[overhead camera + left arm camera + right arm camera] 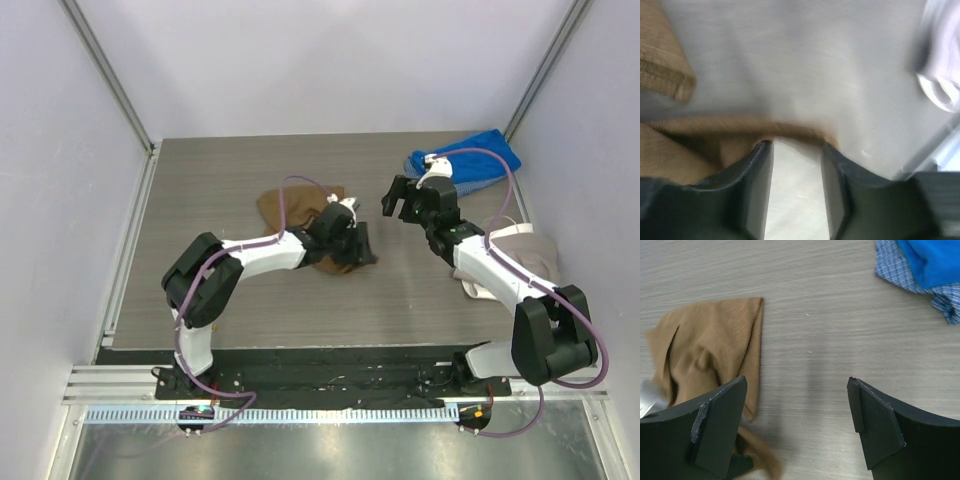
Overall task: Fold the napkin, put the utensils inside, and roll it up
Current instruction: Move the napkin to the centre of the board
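One crumpled, woven tan napkin meets our half-parted left gripper; our right gripper gapes wide near blue cloth.

Tan napkin crumpled, ctr of table; near edge prob. folded over.

From above, the left end effector covers the near right part of the napkin; in the left wrist view the napkin is blurred and cut by the left edge, and a pale smear right of the napkin cannot be identified; in the right wrist view a finger of the right end effector hides the napkin's near corner; the blue cloth, right of the napkin, runs off frame.
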{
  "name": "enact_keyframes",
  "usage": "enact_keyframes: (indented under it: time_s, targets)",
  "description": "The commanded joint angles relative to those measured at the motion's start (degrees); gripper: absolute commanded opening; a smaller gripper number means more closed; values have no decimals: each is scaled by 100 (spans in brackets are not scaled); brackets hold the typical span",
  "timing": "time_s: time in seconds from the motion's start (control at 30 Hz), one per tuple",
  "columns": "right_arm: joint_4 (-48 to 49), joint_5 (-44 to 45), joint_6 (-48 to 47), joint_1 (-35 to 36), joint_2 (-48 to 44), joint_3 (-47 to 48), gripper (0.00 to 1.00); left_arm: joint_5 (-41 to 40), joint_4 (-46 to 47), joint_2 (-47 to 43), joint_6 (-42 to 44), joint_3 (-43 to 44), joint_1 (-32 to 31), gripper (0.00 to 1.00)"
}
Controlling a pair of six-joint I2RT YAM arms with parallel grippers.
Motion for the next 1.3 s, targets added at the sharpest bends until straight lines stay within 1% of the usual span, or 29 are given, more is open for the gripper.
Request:
enact_keyframes:
  time_s: [0.0, 0.03, 0.07, 0.13, 0.17, 0.2, 0.23, 0.3, 0.37, 0.57, 0.63, 0.67, 0.87, 1.07, 1.27]
  targets:
    - [-403, 610, 137, 21, -269, 126, 90, 59, 213, -403, 11, 210, -4, 65]
    - [-673, 654, 137, 22, -357, 126, 90, -21, 108, -701, 108, 157, 14, 72]
    - [-771, 663, 163, 13, -401, 117, 90, -143, -171, -895, 249, 130, 49, 75]
    - [-973, 646, 259, 21, -454, 82, 90, -460, -419, -1194, 564, 8, 198, 80]
    - [-1018, 619, 286, 13, -446, 56, 90, -548, -612, -1466, 653, -28, 268, 80]
    - [-1062, 610, 313, 13, -428, -5, 90, -636, -727, -1555, 724, -63, 452, 81]
    - [-1062, 602, 356, 21, -367, -41, 90, -959, -824, -1643, 881, -98, 541, 81]
    - [-1062, 593, 418, 13, -235, -94, 89, -1277, -1140, -1679, 1040, -64, 822, 81]
    - [-1062, 479, 523, 13, -7, -76, 86, -1541, -1455, -1566, 1251, 33, 1085, 81]
    - [-1229, 92, 857, 22, 485, -32, 79, -2121, -1800, -1188, 1577, 402, 1464, 80]
    - [-1229, -39, 972, 39, 530, -76, 79, -2279, -1826, -1091, 1691, 516, 1534, 76]
    - [-1229, -75, 1015, 74, 573, -146, 78, -2480, -1870, -1047, 1787, 569, 1552, 74]
    - [-1054, -312, 1367, 180, 749, -330, 76, -2676, -1923, -616, 1981, 1000, 1658, 71]
    - [-957, -453, 1578, 268, 916, -463, 72, -2342, -1791, -142, 1937, 1281, 1886, 66]
    - [-869, -453, 1666, 312, 987, -524, 68, -2140, -1642, 324, 1964, 1562, 1983, 64]
